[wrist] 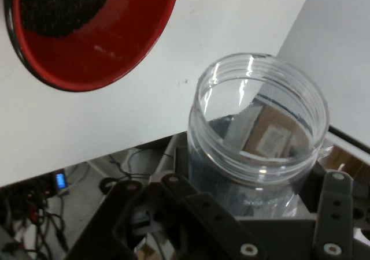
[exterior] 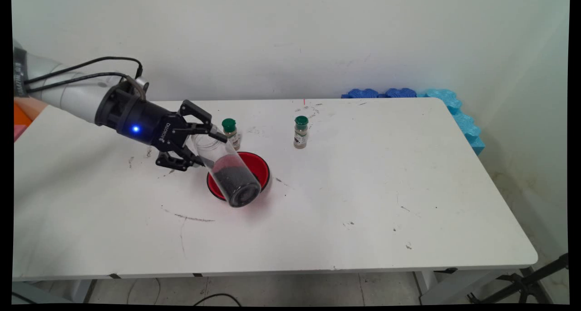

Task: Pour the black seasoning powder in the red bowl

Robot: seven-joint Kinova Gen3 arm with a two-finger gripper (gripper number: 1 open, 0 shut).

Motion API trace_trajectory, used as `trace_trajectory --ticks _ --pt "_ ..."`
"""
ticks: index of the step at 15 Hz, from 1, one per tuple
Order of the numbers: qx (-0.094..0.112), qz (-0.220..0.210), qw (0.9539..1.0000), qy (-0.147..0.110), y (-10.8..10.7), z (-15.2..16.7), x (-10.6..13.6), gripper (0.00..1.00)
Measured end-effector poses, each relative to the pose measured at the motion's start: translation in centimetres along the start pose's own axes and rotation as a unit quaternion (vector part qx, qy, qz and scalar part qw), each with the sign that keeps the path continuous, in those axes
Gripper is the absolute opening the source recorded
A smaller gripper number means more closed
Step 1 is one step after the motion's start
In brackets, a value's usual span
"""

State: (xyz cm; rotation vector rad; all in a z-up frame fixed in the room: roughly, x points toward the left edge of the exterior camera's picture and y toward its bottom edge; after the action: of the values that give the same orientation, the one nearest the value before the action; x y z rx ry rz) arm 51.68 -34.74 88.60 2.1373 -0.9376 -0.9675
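Main view first: the tool reaches in from the left, its two fingers clamped on the sides of a clear plastic jar near the jar's open end. The jar hangs tilted above the red bowl, its closed base lower and toward the camera, so the dark granules inside lie pooled at the base. The mouth sits higher, up by the tool. Behind the bowl stands a green-capped spice bottle, upright and just beyond the jar; a second green-capped bottle stands apart to the right. Blue foam pieces line the tabletop's far right edge, clear of everything.

Over to the hand view: the jar's open mouth looms between the fingers, gripped on both sides, its rim bare with no lid on. The red bowl shows at upper left with a patch of dark granules already lying in it. The tabletop's edge runs past the jar here.
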Motion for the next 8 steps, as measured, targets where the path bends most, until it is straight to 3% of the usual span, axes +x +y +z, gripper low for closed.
trace_trajectory --ticks 8 --pt "-0.024 -0.108 0.9939 -0.006 -0.49 1.04 -0.21 0.0"
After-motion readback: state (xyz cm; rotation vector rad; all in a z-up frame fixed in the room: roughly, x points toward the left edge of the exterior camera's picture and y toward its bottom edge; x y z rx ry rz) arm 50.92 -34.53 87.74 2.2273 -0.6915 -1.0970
